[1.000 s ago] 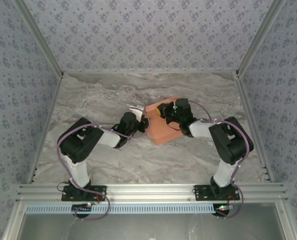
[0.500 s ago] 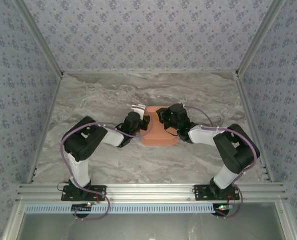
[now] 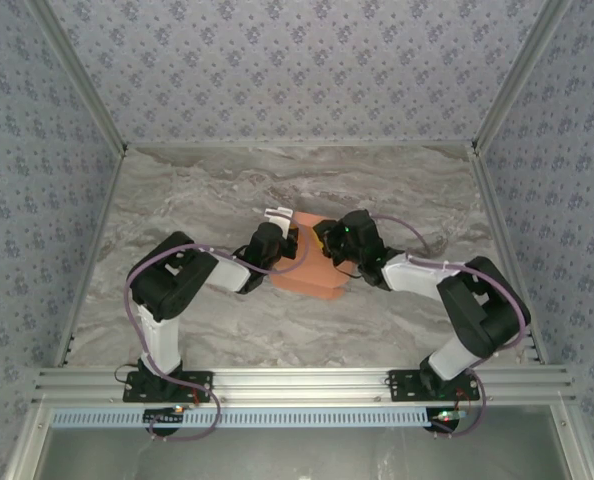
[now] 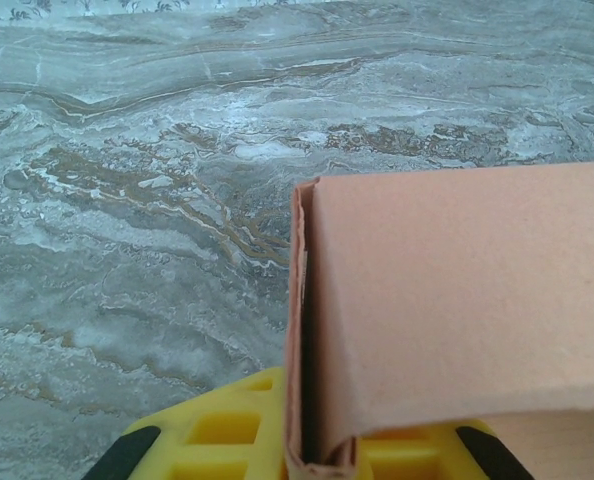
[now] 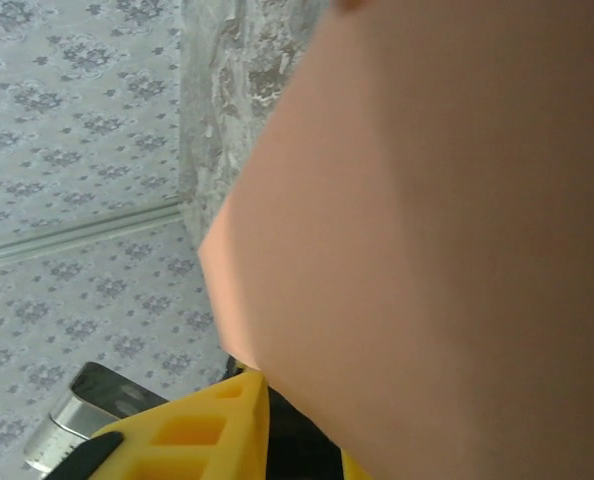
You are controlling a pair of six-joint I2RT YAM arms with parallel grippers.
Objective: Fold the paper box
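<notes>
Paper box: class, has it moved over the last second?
Yes. The paper box has slid left and nearer the front rail.

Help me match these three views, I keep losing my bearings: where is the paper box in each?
Top external: box at the middle of the table.
Left wrist: box in the lower right, its folded edge running up near the centre.
Right wrist: box close up, across the centre and right.
Shared landmark: the marble table, seen behind the box in all three.
</notes>
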